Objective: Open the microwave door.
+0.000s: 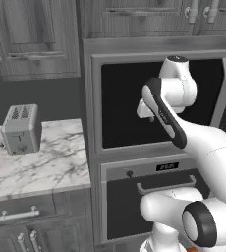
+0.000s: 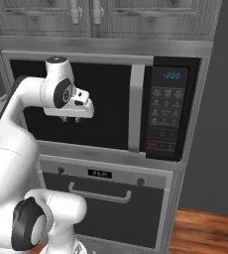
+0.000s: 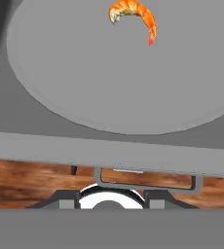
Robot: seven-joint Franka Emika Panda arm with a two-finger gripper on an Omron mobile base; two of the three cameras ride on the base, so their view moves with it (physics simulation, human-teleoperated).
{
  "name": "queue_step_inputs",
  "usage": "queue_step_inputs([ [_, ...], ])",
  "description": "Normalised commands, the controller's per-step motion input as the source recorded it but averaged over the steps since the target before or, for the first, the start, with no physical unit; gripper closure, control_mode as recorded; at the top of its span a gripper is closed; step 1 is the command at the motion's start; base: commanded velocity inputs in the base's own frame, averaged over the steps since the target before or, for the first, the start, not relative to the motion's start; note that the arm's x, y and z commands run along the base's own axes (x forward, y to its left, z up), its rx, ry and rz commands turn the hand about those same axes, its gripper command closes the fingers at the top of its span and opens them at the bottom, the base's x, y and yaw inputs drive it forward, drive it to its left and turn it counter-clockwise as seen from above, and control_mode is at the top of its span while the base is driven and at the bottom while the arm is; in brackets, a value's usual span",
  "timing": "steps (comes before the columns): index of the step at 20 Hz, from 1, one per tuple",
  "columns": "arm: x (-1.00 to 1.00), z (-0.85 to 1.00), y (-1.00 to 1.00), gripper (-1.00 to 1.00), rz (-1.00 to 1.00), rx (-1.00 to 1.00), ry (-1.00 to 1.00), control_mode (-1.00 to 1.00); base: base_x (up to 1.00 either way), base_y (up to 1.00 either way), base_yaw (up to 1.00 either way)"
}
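the white arm hangs its tool (image 2: 72, 119) pointing down before the microwave door (image 2: 101, 104), which sits shut in the microwave (image 2: 106, 101) above the oven (image 2: 103, 203); whether the fingers are open or closed cannot be told. the vertical handle (image 2: 136, 108) lies well to the tool's right, beside the control strip (image 2: 168, 111). a careless sideways sweep could scrape the glass or strike that strip. open room lies in front, while the marble desk (image 1: 36, 162) with its toaster (image 1: 21, 129) bounds the left

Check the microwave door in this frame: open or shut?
Shut. The microwave door lies flush in the microwave front, its vertical handle beside the control panel; the gripper hangs before the glass, off the handle.
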Motion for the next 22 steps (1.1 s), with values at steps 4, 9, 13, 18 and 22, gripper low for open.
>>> queue_step_inputs([
  [4, -0.43, 0.0, -0.16, -1.0, 0.0, 0.0, -0.11, -1.0, 0.0, 0.0, 0.0],
  [9, -0.79, 0.0, -0.56, -1.0, 0.0, 0.04, -0.27, -1.0, 0.0, 0.0, 0.0],
  [13, -0.63, 0.0, -0.53, -1.0, 0.0, 0.02, -0.42, -1.0, 0.0, 0.0, 0.0],
  [18, -0.38, 0.04, -0.62, -1.0, -0.01, 0.0, -0.48, -1.0, 0.0, 0.0, 0.0],
  [22, -0.26, 0.35, -0.67, -1.0, -0.06, 0.01, -0.5, -1.0, 0.0, 0.0, 0.0],
])
